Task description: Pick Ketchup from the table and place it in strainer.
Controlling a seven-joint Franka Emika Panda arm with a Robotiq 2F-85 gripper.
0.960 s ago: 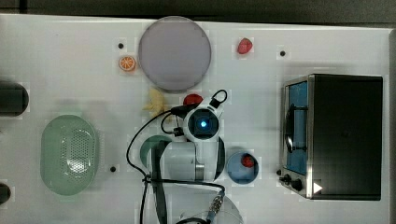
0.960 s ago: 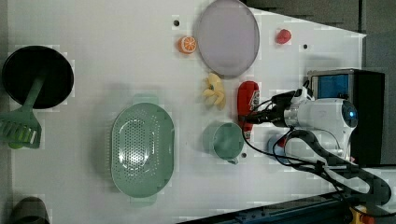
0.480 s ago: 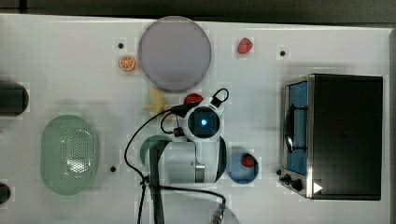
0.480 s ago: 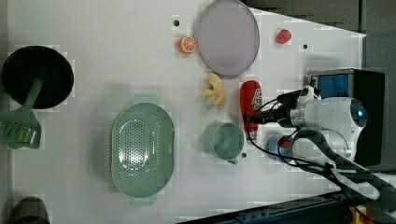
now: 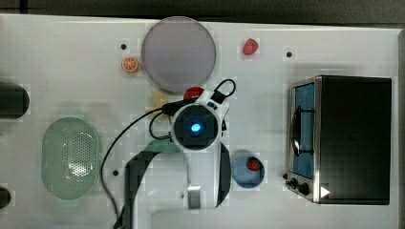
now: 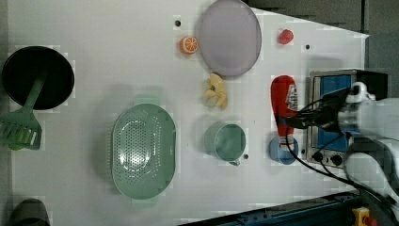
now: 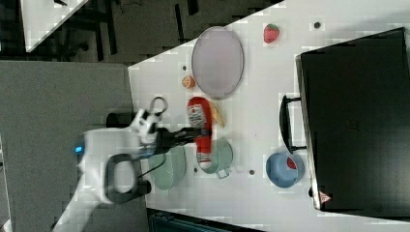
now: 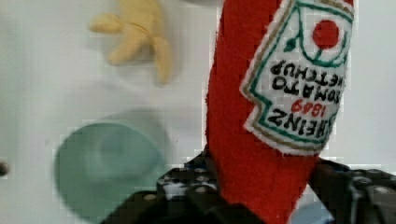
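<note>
1. In the top view the arm covers nearly all of the Ketchup [image 5: 193, 92]; only a red end peeks out beside the plate [image 5: 178, 53]. The arm also covers much of the mug [image 5: 157, 145].
2. In the wrist view the Ketchup [image 8: 271, 116] runs out of frame at one end, and the gripper [image 8: 261, 186] is a dark blur at its lower part.
3. The gripper [image 6: 301, 120] is clamped on the Ketchup [image 6: 283, 101] near its cap end, a finger on each side. In the right view the Ketchup [image 7: 199, 128] crosses the mug's rim; whether it touches the table I cannot tell.
4. The strainer [image 6: 142, 149] sits well apart at the left view's left, nothing in it.
5. The mug [image 6: 227, 141] looks empty. The blue bowl [image 5: 247, 171] holds something small and red.
</note>
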